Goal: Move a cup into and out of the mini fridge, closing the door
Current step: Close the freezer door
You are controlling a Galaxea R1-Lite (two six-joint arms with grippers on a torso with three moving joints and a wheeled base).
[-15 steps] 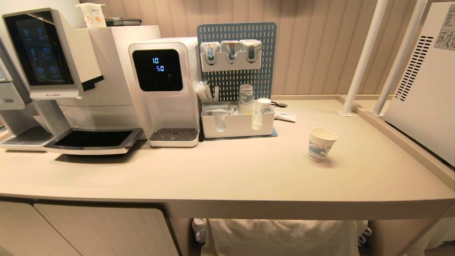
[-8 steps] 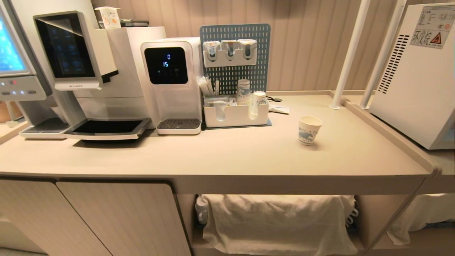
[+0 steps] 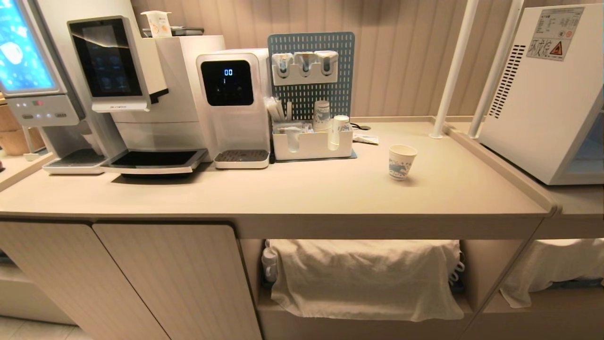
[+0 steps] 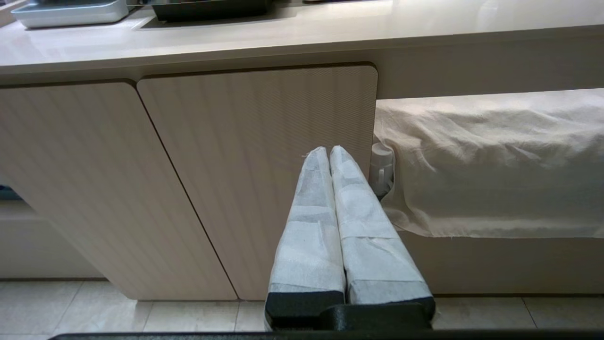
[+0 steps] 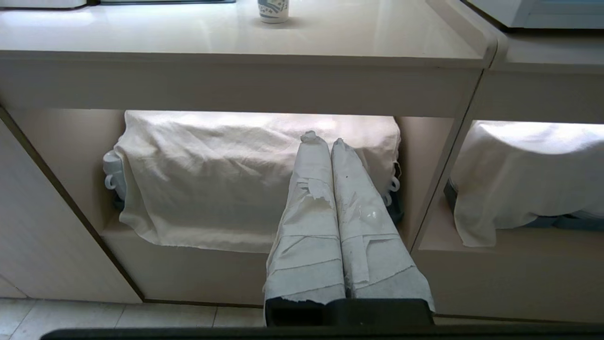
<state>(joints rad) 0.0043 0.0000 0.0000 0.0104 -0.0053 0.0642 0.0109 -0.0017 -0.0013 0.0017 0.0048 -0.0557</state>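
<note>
Cup: we see the cup (image 3: 402,161) standing upright and alone on the counter (image 3: 302,189), toward its right side, well apart from both grippers; the right wrist view catches only its lower part (image 5: 273,9) at the far edge of the countertop.
Mini fridge: the mini fridge (image 3: 542,89) sits at the far right on a lower ledge beside the counter, its vented white side wall turned toward us, with a warning sticker near the top.
Door: only a thin strip of the door (image 3: 587,151) shows at the fridge's right edge; we cannot tell whether it is open or closed.
Left gripper: our left gripper (image 4: 329,150) hangs low in front of a cabinet door (image 4: 264,165), below the countertop, its two wrapped fingers pressed together with nothing between them.
Right gripper: our right gripper (image 5: 325,140) hangs low before the open shelf under the counter, fingers pressed together and empty, pointing toward a white cloth (image 5: 255,174) draped over what is stored there.
Counter, left part: a coffee machine (image 3: 127,94) and a water dispenser (image 3: 233,104) with a lit display stand side by side.
Counter, middle: a blue pegboard (image 3: 311,75) rises behind a white organiser tray (image 3: 311,146) holding a stack of cups (image 3: 322,115).
Behind the cup: two white poles (image 3: 453,71) rise from the back right corner of the counter.
</note>
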